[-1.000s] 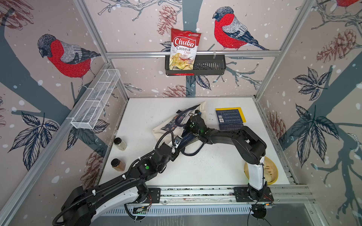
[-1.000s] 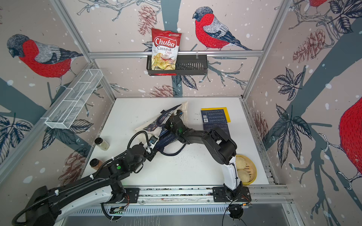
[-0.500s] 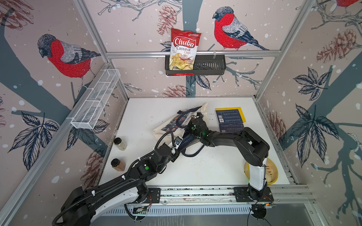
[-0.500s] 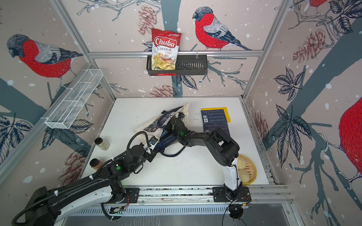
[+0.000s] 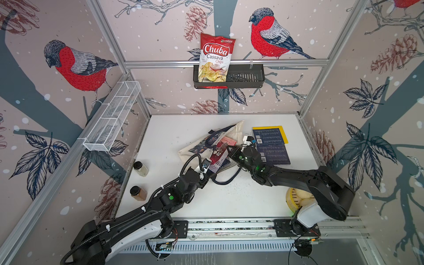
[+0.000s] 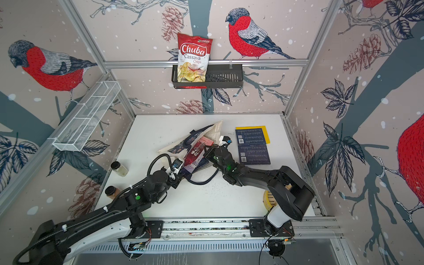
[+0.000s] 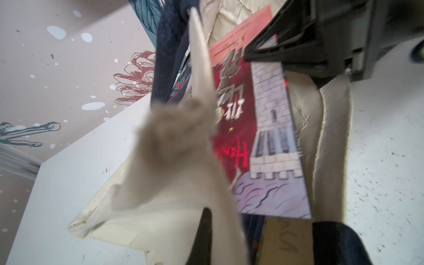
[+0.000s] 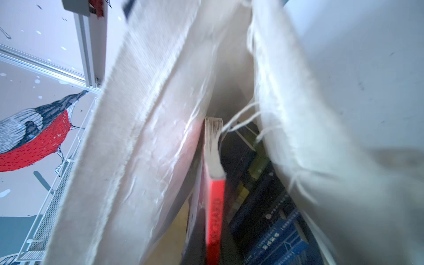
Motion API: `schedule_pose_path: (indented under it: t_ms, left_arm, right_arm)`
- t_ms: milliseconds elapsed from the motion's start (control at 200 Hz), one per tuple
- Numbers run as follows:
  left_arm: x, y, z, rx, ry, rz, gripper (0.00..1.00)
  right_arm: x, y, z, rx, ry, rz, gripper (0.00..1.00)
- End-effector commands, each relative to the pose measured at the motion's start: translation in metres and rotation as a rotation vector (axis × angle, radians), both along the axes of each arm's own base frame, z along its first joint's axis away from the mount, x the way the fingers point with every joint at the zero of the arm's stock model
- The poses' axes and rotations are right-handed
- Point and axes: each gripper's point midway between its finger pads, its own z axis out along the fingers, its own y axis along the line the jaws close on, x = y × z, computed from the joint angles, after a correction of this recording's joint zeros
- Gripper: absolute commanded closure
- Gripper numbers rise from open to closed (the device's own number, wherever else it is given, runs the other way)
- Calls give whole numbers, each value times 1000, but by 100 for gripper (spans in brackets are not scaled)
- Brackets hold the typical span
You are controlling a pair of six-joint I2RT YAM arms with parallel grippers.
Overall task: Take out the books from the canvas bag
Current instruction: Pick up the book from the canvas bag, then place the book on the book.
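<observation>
A lab robot cell: aluminium frame (image 5: 160, 63), bird-print wall panels (image 5: 75, 66), white tabletop (image 5: 174, 128), arm mounting rail (image 5: 229, 226)

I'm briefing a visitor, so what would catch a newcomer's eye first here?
Mid-table, the left gripper pinches the cloth of the canvas bag, while the right gripper is shut on a red book sticking out of it. A red-white chips bag stands in the black basket on the back wall.
</observation>
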Motion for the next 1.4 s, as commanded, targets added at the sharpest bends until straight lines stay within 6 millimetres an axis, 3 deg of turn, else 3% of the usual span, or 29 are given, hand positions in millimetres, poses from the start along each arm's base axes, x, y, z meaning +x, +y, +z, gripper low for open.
schedule_pose_path:
  t_ms: [0,285,340,465,530,640,745,1046,1216,1396]
  left_arm:
    - [10,4,34,-106,-111,66,100]
    - [13,10,35,-94,-121,103,100]
    - [14,12,35,-90,-122,111,100]
    - [13,13,33,-86,-122,117,100]
    - [14,14,31,-77,-120,126,100]
    - [15,16,28,-66,-113,140,100]
    - [15,16,29,-77,-110,142,100]
    - [9,8,32,-91,-108,71,100]
    - [3,-4,29,-77,-96,-11,100]
    - [2,-6,29,-76,-96,-27,100]
  right_arm:
    - [-3,-21,4,-62,-34,-63,100]
    - [-30,-35,-42,-112,67,-47,100]
    - [-34,-40,-43,-101,70,-49,100]
    - [-44,-52,-21,-92,18,-55,100]
    - [-50,-62,9,-82,-46,-70,100]
    - [-59,-89,46,-99,-124,-139,100]
    - [-62,-118,61,-94,-145,-212,100]
    - [-36,-207,90,-56,-202,-450,100]
    - [-7,-254,69,39,-125,-515,100]
    - [10,-274,43,65,-57,-556,100]
